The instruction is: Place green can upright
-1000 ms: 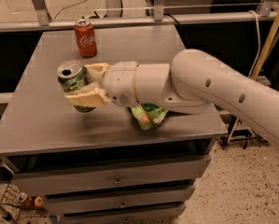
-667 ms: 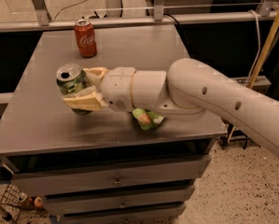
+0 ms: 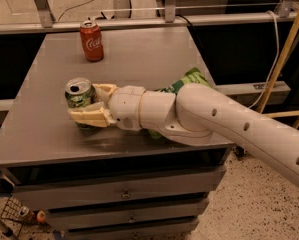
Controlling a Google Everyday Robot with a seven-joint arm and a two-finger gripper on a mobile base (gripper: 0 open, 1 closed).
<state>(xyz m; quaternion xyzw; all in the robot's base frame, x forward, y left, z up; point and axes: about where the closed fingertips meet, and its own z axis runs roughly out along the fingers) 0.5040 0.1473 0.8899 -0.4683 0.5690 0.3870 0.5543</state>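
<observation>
Pincer (image 3: 85,104) clamps the green can (image 3: 79,96) between its fingers at front-left of the bench (image 3: 149,59); can's long axis near vertical, silver top up, base seemingly on the surface, so letting go likely comes next.

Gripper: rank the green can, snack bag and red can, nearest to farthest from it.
1. green can: held upright in the gripper, front left.
2. snack bag: to the right, partly hidden.
3. red can: far back, left.
</observation>
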